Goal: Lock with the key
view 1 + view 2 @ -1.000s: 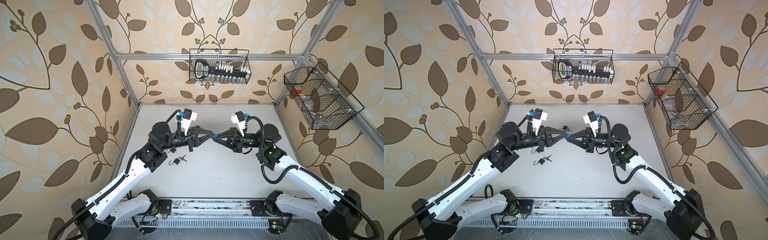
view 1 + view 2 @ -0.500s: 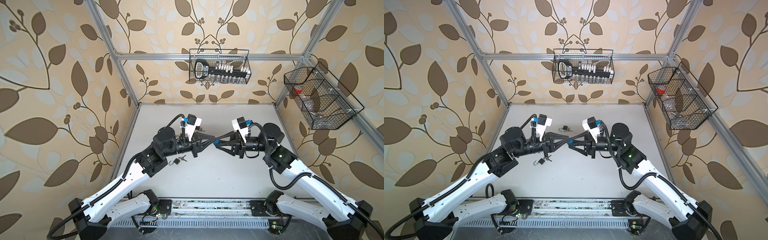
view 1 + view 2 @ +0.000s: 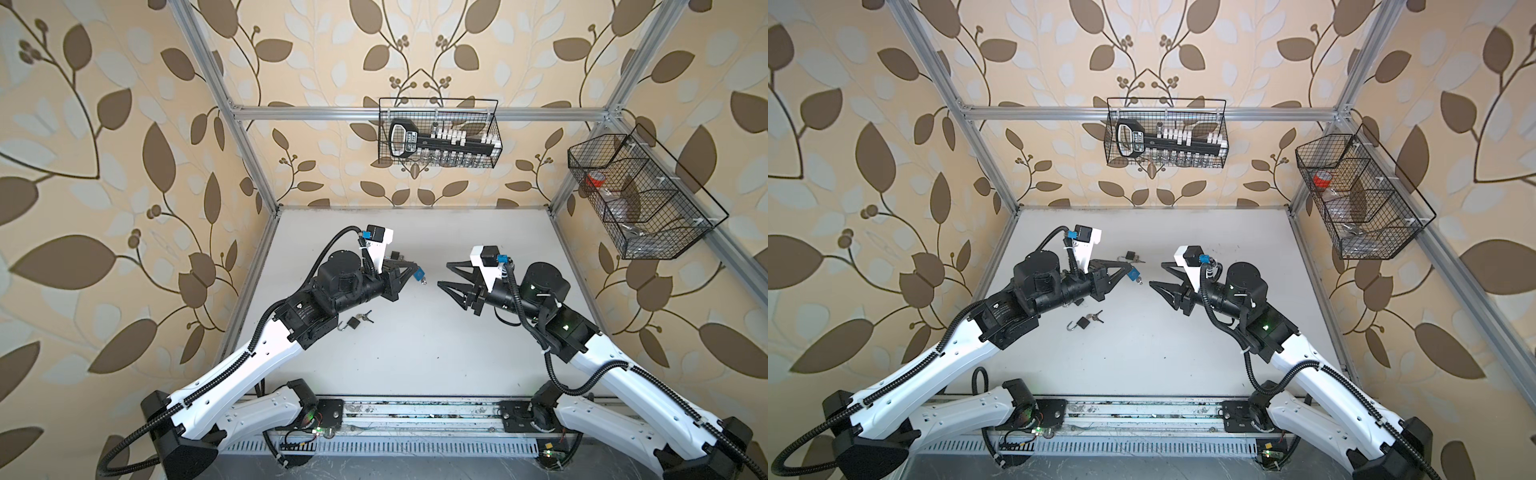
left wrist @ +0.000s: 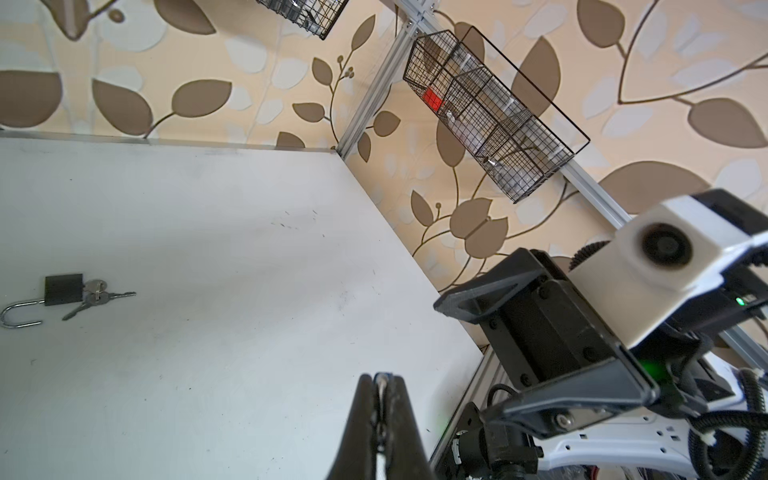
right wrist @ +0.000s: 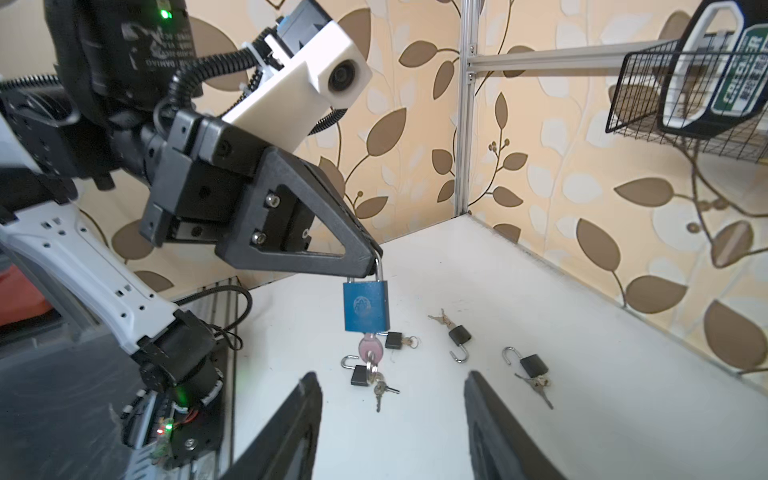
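A blue padlock (image 5: 365,305) hangs above the white table (image 3: 415,353) in the middle, and my left gripper (image 3: 414,271) is shut on its shackle. A pink-headed key (image 5: 368,349) sits in the bottom of the padlock, with a ring dangling under it. In both top views the padlock (image 3: 1133,274) shows as a small blue block at the left fingertips. In the left wrist view the left gripper (image 4: 381,378) has its jaws pressed on a thin metal bar. My right gripper (image 3: 443,274) stands open a short way right of the padlock, holding nothing; in the right wrist view the right gripper (image 5: 390,376) faces the key.
Several small black padlocks with keys lie on the table: an open black padlock (image 3: 353,323) under the left arm, a second black padlock (image 3: 1131,254) farther back, and others (image 5: 531,365) nearby. A wire basket (image 3: 438,139) hangs on the back wall and a second wire basket (image 3: 640,199) on the right wall.
The right gripper has opened and drawn back to the right, away from the padlock. The left gripper has kept hold of the padlock and shifted slightly left.
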You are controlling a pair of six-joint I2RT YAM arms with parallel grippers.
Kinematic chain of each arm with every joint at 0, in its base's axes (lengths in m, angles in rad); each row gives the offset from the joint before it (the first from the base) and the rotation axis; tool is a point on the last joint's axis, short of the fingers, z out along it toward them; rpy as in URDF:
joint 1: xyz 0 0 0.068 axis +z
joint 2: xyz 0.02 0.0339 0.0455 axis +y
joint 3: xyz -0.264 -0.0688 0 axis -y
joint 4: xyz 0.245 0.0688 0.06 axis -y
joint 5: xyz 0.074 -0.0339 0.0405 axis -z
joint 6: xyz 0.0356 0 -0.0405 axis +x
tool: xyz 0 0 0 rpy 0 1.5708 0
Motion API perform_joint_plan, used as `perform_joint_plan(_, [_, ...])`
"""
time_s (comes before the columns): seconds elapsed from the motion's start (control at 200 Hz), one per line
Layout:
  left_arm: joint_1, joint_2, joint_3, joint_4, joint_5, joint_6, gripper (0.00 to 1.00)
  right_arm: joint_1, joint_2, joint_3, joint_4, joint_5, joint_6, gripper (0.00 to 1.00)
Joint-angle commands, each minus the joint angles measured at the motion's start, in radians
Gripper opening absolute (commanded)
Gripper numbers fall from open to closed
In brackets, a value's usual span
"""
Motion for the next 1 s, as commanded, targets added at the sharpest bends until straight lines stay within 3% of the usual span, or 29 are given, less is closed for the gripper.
perform_joint_plan(0.0, [0.006,-0.006,0.031,0.022,-0.068,-0.054,0.0,0.021,0.041,-0.013,0.053,0.024,-0.024,0.46])
perform_joint_plan(0.175, [0.005,-0.024,0.001,0.056,-0.093,-0.105,0.0,0.073,0.059,-0.06,0.14,0.121,-0.022,0.45])
perform_joint_plan(0.475, [0.006,-0.033,-0.019,0.073,-0.087,-0.128,0.0,0.142,0.131,-0.042,0.154,0.181,-0.044,0.46])
perform_joint_plan(0.995, [0.005,-0.018,-0.004,0.071,-0.074,-0.115,0.0,0.143,0.185,-0.005,0.166,0.16,-0.04,0.3])
